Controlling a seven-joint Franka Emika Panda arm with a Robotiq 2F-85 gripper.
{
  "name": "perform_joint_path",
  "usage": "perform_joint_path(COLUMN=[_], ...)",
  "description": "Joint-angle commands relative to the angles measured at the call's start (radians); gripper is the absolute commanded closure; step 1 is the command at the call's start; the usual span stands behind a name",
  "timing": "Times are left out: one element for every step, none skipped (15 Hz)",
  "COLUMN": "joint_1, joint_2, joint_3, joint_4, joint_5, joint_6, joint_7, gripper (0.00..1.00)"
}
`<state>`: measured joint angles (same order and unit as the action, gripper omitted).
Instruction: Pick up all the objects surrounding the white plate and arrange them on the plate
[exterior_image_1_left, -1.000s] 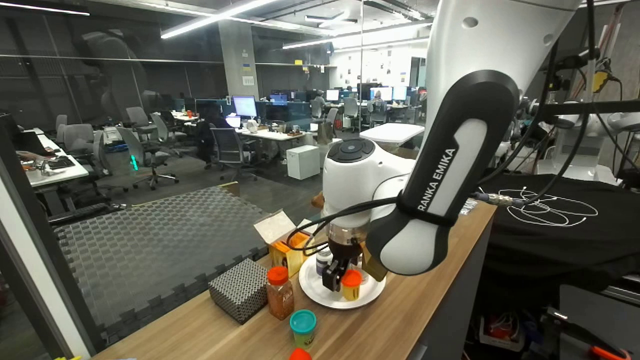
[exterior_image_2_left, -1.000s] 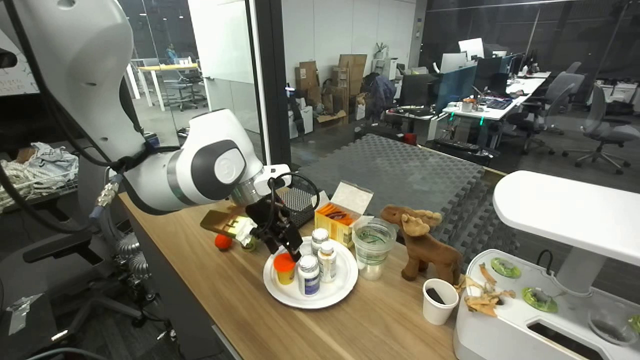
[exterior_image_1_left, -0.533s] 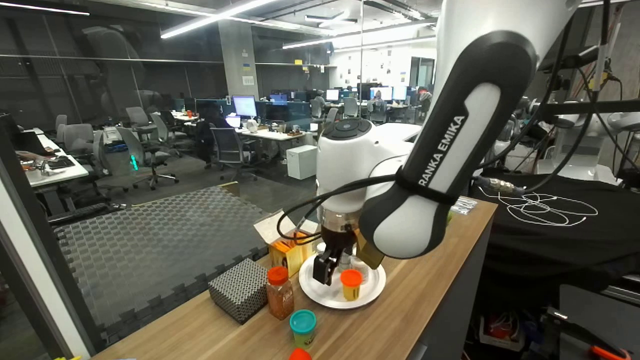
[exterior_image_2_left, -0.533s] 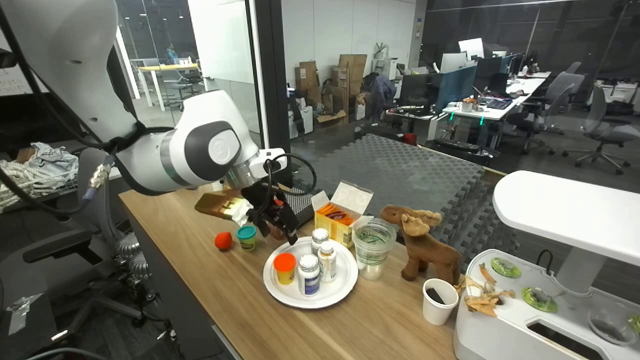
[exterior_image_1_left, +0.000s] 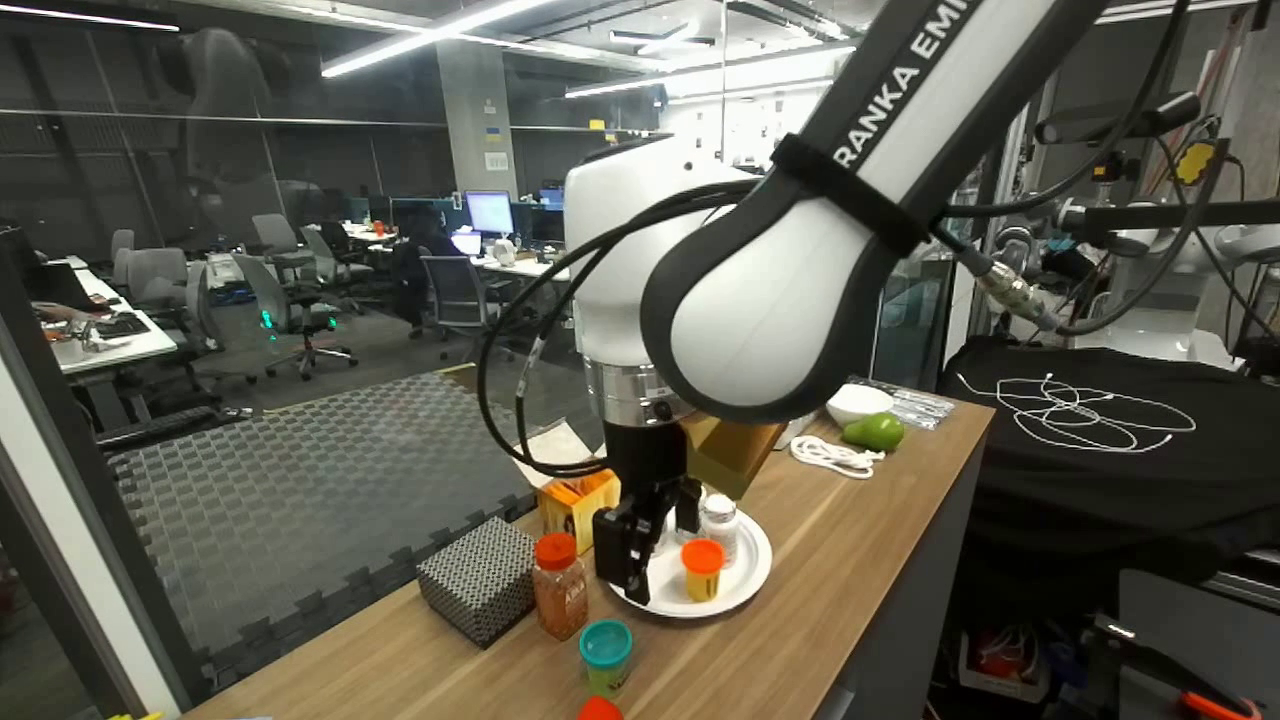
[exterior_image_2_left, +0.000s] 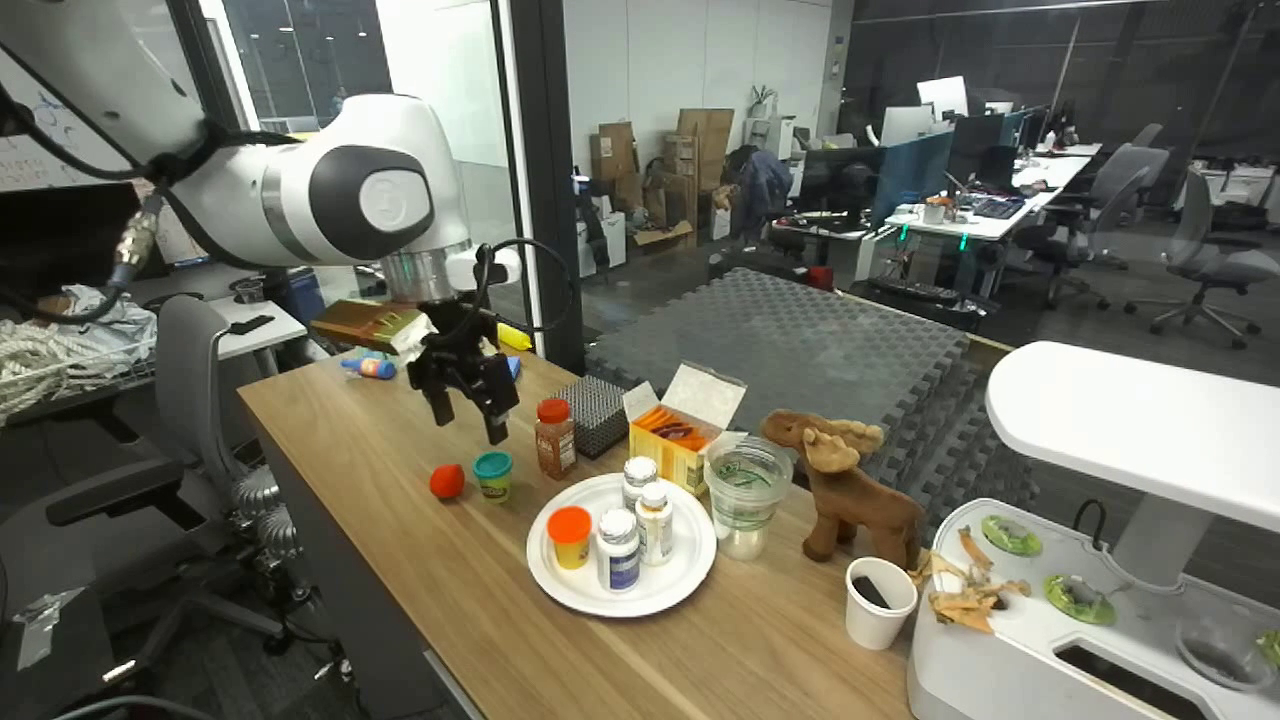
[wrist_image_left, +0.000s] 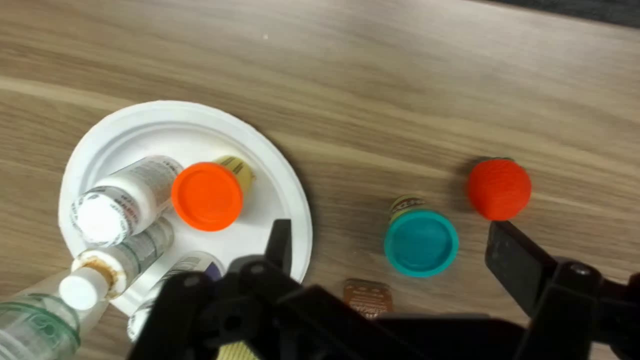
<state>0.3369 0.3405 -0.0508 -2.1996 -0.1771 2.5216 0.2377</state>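
Counter (exterior_image_2_left: 700, 660): one plate (exterior_image_2_left: 668, 582), three white bottles (exterior_image_2_left: 618, 560), perhaps one ball (wrist_image_left: 500, 189).

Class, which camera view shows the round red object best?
The wrist view: the round red object looks largest, its outline clear. It is small but whole in an exterior view and cropped by the frame's edge in an exterior view.

Overhead light comes from ceiling strip lights (exterior_image_1_left: 430, 38). In the wrist view, pale sheen lies near one edge of the worktop (wrist_image_left: 380, 65); a white bottle (wrist_image_left: 131, 197) has an overexposed cap (wrist_image_left: 100, 217); soft shadow borders the white plate (wrist_image_left: 296, 200).
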Motion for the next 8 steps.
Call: perform_joint_path(joint_1=[-0.064,-0.071,-0.071,-0.078,-0.078,-0.080,-0.075,-0.069], joint_2=[0.019,0.031,0.042,0.057,0.067,0.077,0.084,0.090], joint_3=[0.097,0.109,0.115,0.125,0.127,0.128,0.122,0.115], joint_4=[0.053,0.057,0.060,0.061,0.063,0.063,0.058,0.050], joint_5=[0.073,0.084,0.086,0.099,0.105,0.116,0.115,0.112], joint_6=[-0.083,-0.078,-0.069,-0.065,-0.059,-0.050,-0.026,0.004], joint_7=[-0.036,-0.027,-0.006,-0.008,0.004,0.015,0.040,0.070], gripper=[0.00,0.00,0.00,0.00,0.00,0.00,0.00,0.00])
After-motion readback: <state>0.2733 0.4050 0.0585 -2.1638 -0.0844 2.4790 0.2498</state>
